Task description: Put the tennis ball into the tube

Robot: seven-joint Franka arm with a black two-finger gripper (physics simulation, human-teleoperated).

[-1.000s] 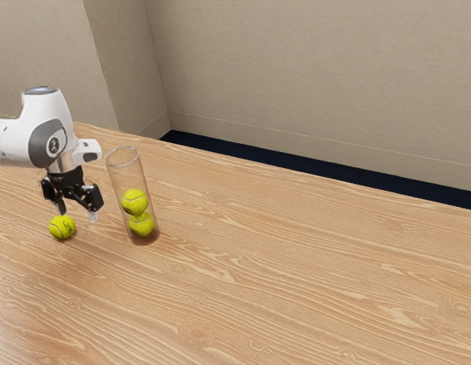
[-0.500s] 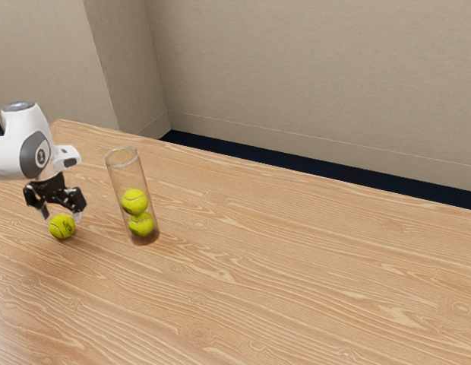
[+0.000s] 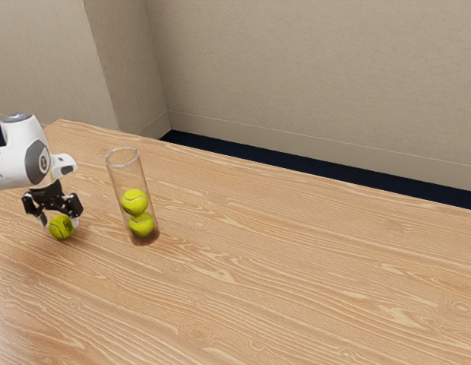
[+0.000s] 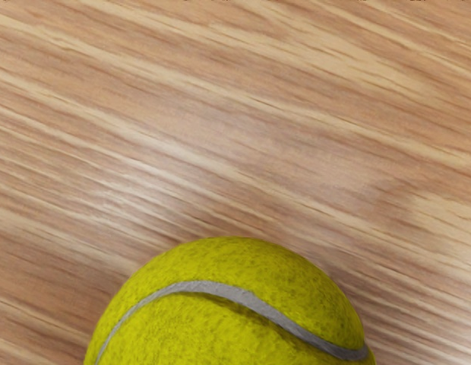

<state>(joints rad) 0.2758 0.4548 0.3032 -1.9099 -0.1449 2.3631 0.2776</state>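
Black claw [image 3: 59, 221] stands wide around the tennis ball [image 3: 62, 227], which rests on the wooden table [image 3: 243, 251], to the exterior view's left of the clear tube [image 3: 124, 173]; inside the tube, an upper ball [image 3: 134, 201] sits on a lower ball [image 3: 141, 225].

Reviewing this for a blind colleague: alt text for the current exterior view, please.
A robot arm's open gripper straddles a tennis ball on a wooden table; beside it, a clear standing tube holds two more balls, stacked.
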